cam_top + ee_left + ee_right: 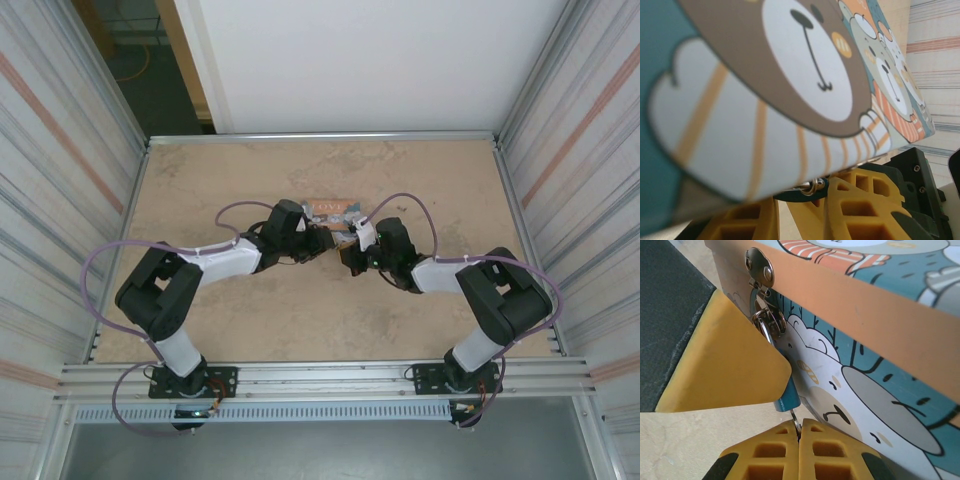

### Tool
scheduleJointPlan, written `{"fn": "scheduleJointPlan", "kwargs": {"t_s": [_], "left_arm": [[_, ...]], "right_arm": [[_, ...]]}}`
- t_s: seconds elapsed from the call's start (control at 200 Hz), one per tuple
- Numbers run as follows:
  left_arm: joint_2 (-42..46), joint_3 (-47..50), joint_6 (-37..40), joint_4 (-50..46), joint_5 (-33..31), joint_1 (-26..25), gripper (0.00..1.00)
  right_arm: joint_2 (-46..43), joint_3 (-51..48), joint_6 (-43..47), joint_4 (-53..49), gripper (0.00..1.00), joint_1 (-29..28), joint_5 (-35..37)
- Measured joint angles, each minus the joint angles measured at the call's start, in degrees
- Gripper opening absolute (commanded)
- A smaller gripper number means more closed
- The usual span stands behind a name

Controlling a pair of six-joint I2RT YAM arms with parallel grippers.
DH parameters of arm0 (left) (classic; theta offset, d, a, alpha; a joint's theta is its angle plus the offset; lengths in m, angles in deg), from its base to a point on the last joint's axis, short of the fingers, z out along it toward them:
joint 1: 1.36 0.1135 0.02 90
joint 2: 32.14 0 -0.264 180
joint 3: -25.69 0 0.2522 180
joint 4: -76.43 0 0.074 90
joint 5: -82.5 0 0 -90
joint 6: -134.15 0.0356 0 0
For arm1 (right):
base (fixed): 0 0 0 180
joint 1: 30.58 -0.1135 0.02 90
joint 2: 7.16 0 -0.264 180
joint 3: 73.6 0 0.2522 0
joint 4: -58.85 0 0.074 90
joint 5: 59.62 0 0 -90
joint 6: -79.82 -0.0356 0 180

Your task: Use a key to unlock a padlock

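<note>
**Key at the lock, both pincers closed**

The right pincer (799, 434) is clamped on a thin metal key (795, 421). The key's tip meets the underside of the blue padlock (788, 396), just above the pincer's fingertips. The padlock hangs by its silvery shackle from the hasp (760, 270) of a bear-printed picture box (875, 315). The left pincer (800, 199) grips the padlock's body from the side, with the box directly above its fingers.

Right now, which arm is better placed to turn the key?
Right: its tool is shut on the thin key entering the blue padlock from directly below.
</note>
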Motion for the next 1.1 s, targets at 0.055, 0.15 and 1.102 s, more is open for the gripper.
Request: {"fn": "scheduleJointPlan", "kwargs": {"t_s": [0.055, 0.15, 1.102], "left_arm": [[-0.3, 0.1, 0.0, 0.5, 0.0, 0.0, 0.23], [-1.2, 0.3, 0.0, 1.8, 0.5, 0.0, 0.23], [-5.9, 2.3, -1.0, 7.5, 9.6, -2.0, 0.42]], "right_arm": [[0.0, -0.2, -0.1, 0.0, 0.0, -0.2, 0.9], [0.0, -0.7, -0.5, 0.2, 0.0, -0.7, 2.5], [1.7, -8.2, -8.2, 7.0, 0.0, -2.4, 8.2]]}}
